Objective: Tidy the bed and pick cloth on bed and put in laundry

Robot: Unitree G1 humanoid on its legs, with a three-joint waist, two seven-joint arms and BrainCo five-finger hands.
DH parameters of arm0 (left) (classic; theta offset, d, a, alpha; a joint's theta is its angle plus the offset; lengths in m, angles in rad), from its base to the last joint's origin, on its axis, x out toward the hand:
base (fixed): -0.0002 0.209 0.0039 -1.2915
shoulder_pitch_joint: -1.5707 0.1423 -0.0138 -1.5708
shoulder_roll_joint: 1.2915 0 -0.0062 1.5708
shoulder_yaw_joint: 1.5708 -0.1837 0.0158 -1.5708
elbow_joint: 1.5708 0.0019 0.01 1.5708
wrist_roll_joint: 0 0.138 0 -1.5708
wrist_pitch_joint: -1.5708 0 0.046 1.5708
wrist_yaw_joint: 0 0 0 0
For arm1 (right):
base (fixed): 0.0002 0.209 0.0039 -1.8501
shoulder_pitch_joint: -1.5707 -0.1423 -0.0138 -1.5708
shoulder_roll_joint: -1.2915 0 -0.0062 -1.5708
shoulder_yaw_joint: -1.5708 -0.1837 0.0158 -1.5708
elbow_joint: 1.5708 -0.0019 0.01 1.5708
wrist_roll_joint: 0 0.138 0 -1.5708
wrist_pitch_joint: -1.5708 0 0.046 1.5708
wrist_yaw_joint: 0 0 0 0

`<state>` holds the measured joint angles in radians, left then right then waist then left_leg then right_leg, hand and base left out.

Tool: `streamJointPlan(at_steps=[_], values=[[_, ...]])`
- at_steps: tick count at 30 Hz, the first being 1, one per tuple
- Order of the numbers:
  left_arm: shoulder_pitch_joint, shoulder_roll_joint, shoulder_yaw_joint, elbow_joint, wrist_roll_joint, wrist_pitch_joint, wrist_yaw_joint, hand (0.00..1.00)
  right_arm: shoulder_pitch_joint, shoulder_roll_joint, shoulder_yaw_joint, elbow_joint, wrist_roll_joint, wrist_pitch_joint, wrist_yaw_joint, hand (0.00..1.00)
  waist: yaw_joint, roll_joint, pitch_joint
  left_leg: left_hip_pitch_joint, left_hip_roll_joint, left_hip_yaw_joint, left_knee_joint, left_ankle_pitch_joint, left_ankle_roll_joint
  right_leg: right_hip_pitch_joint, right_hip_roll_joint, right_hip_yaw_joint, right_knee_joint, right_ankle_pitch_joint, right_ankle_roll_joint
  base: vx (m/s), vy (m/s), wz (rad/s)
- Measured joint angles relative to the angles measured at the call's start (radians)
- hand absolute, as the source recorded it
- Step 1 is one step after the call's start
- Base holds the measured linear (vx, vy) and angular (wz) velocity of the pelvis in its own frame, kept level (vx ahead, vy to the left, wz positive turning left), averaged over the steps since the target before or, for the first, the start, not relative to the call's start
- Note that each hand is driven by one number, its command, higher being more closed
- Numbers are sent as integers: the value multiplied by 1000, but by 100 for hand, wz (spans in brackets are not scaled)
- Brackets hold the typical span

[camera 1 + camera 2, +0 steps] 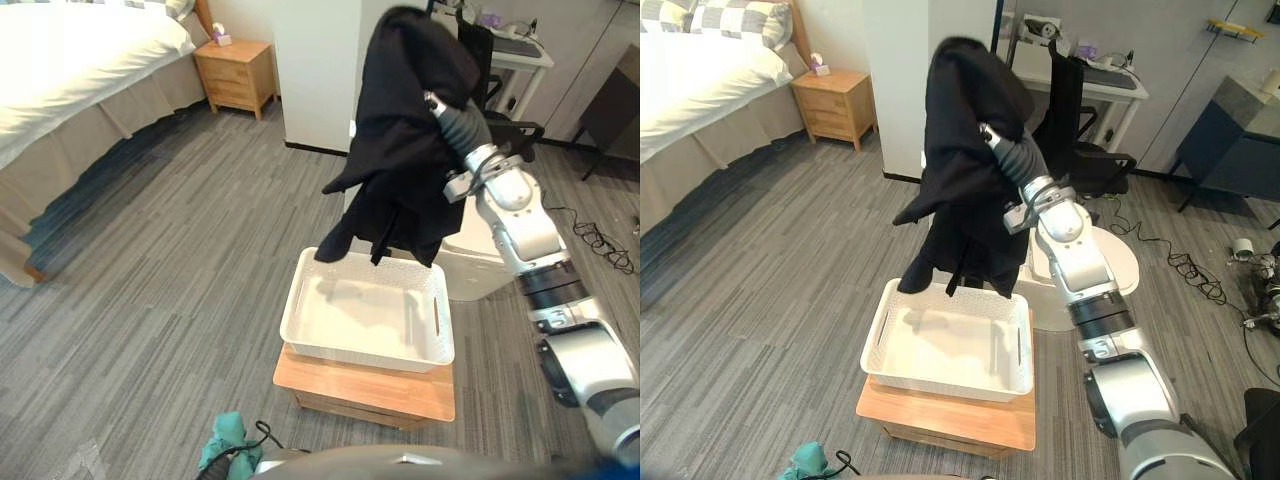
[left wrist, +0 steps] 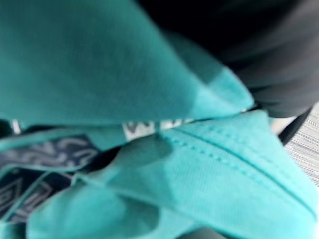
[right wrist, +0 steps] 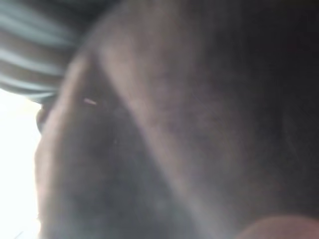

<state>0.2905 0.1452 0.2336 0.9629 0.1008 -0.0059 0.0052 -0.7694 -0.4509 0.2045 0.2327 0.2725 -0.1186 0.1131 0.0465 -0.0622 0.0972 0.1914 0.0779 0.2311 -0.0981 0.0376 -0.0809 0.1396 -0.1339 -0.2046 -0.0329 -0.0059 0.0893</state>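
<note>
Closest to me, low at my left side, is a bunched teal cloth. My left wrist view looks into its folds and stitched seams from very close. My left hand shows there as a dark ribbed edge against the fabric, and I cannot tell whether it is grasping the cloth or lying loose in it.

Just ahead stands a small wooden surface carrying the white laundry basket, a rectangular tub with perforated walls and slot handles. Its pale bottom is in plain sight.

My right arm reaches up and forward over the basket's far side. A black cloth is draped over my right hand, with the ribbed wrist cover emerging from under the fabric. The hand's wrist view shows dark fabric up close, and the hand is clenched on the cloth. The black cloth hangs in long folds, raised above the basket. Its lowest corners dangle near the far rim; whether they touch it I cannot say.

The bed, with white bedding and a beige skirt, lies well apart at the far left across the grey striped floor. A wooden nightstand stands beside it.
</note>
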Motion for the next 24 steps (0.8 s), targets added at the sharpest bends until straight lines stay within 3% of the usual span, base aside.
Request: streamJointPlan(at_steps=[2, 10, 17, 24], values=[[0, 0, 0, 0, 0, 10, 1, 100, -1, 0, -6, -14, 19, -21, 5, 100, -1, 1, 0, 1, 2, 5, 0, 0, 0, -1, 3, 4, 0, 0, -2, -3, -3, -4], [-2, 3, -53, 0, 0, 39, 2, 100, 56, 8, -11, -16, 42, -13, 55, 100, -1, 10, -7, 4, 6, 7, -1, 0, 0, -1, 9, 10, 0, 1, -6, -2, -1, 0], [-16, 4, -80, 0, 0, 63, 3, 100, 282, 124, 19, 57, 33, 70, 81, 100, -2, 15, -10, 5, 6, 7, -3, 1, -2, -1, 9, 10, 0, -2, -10, 0, 0, 0], [-48, 10, -135, -1, -2, 71, 13, 100, 351, 202, 122, 142, -73, 92, 64, 100, -3, 32, 4, -33, 5, 3, -4, 11, -5, -42, 7, 7, 7, -1, -10, -7, -2, 1]])
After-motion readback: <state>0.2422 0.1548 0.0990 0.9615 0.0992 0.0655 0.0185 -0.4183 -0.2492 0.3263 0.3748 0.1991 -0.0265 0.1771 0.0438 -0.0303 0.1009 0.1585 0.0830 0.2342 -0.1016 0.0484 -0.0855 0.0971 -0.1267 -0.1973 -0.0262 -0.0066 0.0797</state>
